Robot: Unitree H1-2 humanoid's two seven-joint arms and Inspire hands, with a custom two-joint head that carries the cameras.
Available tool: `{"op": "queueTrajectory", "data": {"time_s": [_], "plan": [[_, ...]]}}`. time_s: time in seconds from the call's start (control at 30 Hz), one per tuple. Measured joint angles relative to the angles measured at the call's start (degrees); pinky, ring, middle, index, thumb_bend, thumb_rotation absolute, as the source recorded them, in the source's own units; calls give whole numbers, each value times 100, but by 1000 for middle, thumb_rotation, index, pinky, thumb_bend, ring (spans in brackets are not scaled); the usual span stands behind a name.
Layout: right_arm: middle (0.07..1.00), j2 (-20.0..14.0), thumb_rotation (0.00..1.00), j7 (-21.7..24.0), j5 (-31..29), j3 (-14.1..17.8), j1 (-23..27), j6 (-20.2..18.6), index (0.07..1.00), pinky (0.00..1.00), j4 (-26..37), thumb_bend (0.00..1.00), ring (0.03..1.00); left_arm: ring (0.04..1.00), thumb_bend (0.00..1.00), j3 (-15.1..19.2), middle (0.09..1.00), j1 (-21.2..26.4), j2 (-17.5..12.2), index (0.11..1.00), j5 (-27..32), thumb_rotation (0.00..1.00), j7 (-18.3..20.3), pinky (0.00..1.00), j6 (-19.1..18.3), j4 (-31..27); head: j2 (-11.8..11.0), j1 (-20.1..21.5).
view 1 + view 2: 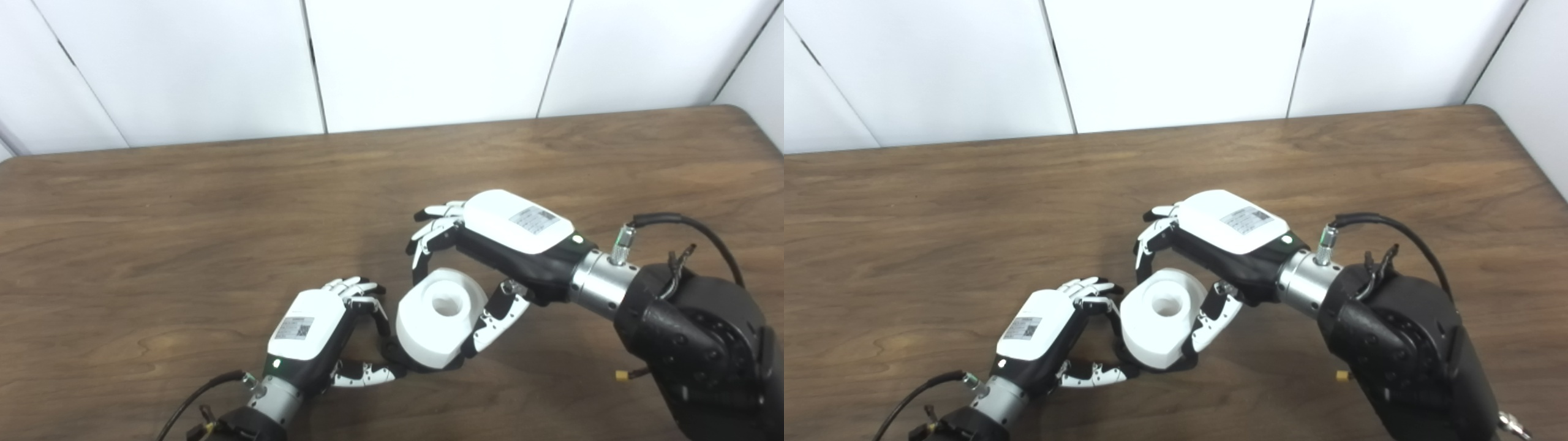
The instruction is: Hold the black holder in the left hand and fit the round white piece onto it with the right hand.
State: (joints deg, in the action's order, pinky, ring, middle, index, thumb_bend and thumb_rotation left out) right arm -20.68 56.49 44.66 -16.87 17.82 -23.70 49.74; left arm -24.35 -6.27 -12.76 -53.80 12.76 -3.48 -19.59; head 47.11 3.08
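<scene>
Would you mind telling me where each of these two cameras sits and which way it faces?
Left eye view: on the head, looking down and forward at the wooden table and white wall panels; left hand and right hand, with their forearms, enter from the bottom edge.
Right eye view: beside it, facing the same way, so everything sits further left in the picture; more of the right forearm shows.
Shared: both show the two hands around the round white piece, with part of the black holder dark beneath it.
</scene>
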Motion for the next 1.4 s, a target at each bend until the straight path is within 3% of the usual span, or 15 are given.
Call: {"op": "queueTrajectory", "data": {"time_s": [0.23,0.87,1.4], "plan": [[786,185,134,-57,126,-105,-111,155,482,934,-101,524,914,885,517,-15,824,19,3,490,-8,50,40,865,-35,-10,18,-35],[788,258,133,-244,550,-155,-316,841,483,924,-411,524,914,886,517,-14,820,16,2,490,-17,49,57,863,-43,-30,26,-18],[784,266,132,-212,634,-187,-331,983,483,866,-413,524,912,890,517,-14,826,15,4,490,-16,50,131,871,-84,-74,62,0]]}}
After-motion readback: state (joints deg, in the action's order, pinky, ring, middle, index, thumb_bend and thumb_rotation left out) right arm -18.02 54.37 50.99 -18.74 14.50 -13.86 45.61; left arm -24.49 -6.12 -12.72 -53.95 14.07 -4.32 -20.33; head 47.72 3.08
